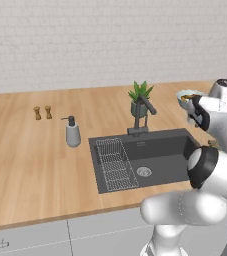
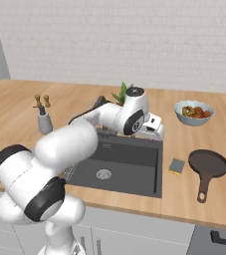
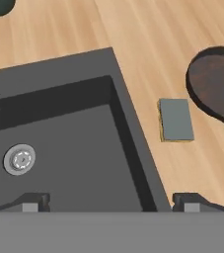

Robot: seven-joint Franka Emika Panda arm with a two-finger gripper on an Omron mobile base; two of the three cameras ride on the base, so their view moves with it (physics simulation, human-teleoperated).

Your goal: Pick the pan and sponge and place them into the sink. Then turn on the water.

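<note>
the frying pan (image 2: 208, 163) lay on the table (image 2: 184, 199) right of the sink (image 2: 134, 159), and the sponge (image 2: 176, 166) lay between them, grey face up. my fingers (image 3: 111, 201) were spread wide above the sink's right rim, holding nothing.

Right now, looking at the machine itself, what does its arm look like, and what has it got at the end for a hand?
The arm is built from fat, rounded, glossy white segments joined by dark black bands at the joints. It ends in a small white hand, and the gripper has two short dark grey fingertips. No loose cables or markings can be made out.
</note>
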